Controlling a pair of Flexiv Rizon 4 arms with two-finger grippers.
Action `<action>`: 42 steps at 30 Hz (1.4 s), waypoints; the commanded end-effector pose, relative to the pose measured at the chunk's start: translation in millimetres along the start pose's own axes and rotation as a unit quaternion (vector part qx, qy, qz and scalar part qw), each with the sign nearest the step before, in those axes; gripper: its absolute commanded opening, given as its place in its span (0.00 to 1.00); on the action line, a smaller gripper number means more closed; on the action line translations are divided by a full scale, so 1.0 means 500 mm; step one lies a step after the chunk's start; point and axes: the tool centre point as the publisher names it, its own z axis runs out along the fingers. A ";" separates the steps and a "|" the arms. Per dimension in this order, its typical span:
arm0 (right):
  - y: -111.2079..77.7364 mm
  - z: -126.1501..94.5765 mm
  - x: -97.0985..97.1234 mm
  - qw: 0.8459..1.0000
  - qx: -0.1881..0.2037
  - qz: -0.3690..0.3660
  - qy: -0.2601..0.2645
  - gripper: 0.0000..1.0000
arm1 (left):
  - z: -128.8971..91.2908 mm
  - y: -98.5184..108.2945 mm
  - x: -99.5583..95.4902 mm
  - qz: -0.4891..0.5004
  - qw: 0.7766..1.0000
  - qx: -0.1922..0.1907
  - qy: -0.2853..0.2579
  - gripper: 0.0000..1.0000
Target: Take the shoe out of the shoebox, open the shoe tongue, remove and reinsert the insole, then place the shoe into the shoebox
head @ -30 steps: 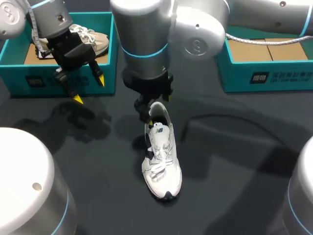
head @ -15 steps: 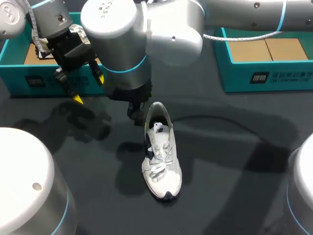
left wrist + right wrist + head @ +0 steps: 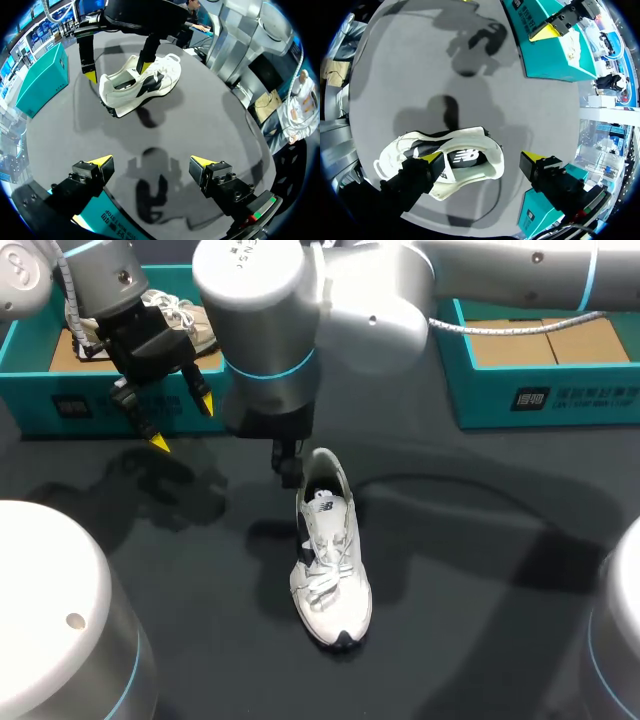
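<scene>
Shoe (image 3: 330, 550), white with dark navy panels and flat white laces, stands upright on its sole near the middle of the table (image 3: 480, 570), toe toward the near edge and heel toward the far side. The tabletop is a dark grey, matte sheet that carries soft shadows of the arms. The shoe's upper looks smooth, with a padded, rounded collar and a pale lining inside the opening.

At the far left sits a teal left shoebox (image 3: 60, 405) with a brown cardboard floor, holding a beige shoe (image 3: 195, 325) with pale laces. At the far right is a teal right shoebox (image 3: 540, 390), also brown inside.

The right gripper (image 3: 482, 159), on the arm that reaches in past the middle, hangs over the shoe's heel with its fingers spread wide. One yellow tip sits at the opening and the other stands clear behind the heel, so it grasps nothing.

The left gripper (image 3: 182, 423) hangs just in front of the left shoebox's near wall, fingers wide apart and empty, well apart from the white shoe.
</scene>
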 end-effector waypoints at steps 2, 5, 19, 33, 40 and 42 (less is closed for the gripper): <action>-0.010 0.029 -0.016 1.000 -0.011 -0.003 0.010 1.00 | -0.001 0.000 0.001 0.000 1.000 -0.001 0.001 1.00; -0.012 0.045 -0.023 1.000 -0.009 -0.003 0.014 1.00 | -0.001 0.000 0.001 0.000 1.000 -0.001 0.001 1.00; -0.030 0.107 -0.033 0.999 -0.028 0.001 0.025 1.00 | -0.001 0.000 0.001 0.000 1.000 -0.001 0.001 1.00; -0.034 0.150 -0.045 0.998 -0.036 -0.019 0.041 1.00 | -0.001 0.000 0.001 0.000 1.000 -0.001 0.001 1.00; -0.041 0.175 -0.050 0.997 -0.048 -0.017 0.052 0.93 | -0.001 0.000 0.001 0.000 1.000 -0.001 0.001 1.00; -0.043 0.178 -0.050 0.997 -0.050 -0.016 0.055 0.89 | -0.001 0.000 0.001 0.000 1.000 -0.001 0.001 1.00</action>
